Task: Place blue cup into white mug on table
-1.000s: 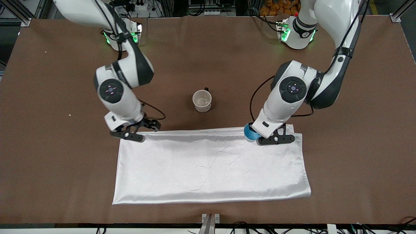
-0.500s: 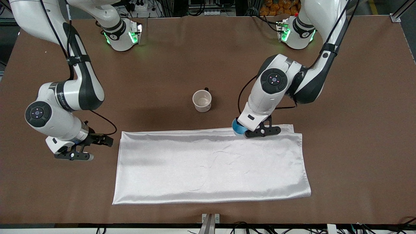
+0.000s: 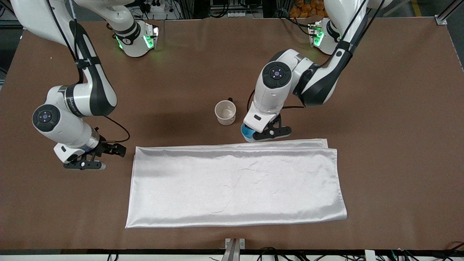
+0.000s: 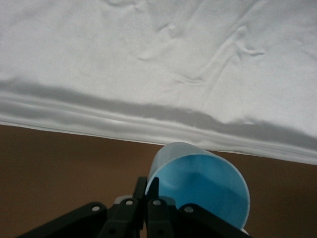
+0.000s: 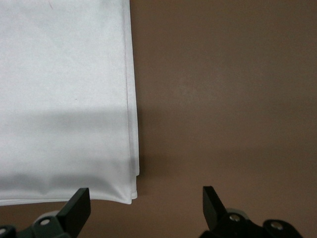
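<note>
The blue cup (image 3: 247, 132) is in my left gripper (image 3: 258, 136), which is shut on its rim. It hangs over the bare table (image 3: 380, 119), between the white mug (image 3: 225, 112) and the cloth's edge. The mug stands upright and empty, with its black handle turned toward the robots' bases. In the left wrist view the fingers (image 4: 145, 191) pinch the wall of the blue cup (image 4: 203, 188), whose open mouth faces the camera. My right gripper (image 3: 85, 165) is open and empty over the table, off the cloth's corner at the right arm's end; it also shows in the right wrist view (image 5: 143, 210).
A shiny white folded cloth (image 3: 235, 183) lies flat, nearer to the front camera than the mug. It also shows in the left wrist view (image 4: 158, 64) and the right wrist view (image 5: 64, 99).
My left gripper has carried the blue cup off the cloth's edge toward the mug. My right gripper swung away from the cloth's corner toward the right arm's end, then stayed nearly still.
</note>
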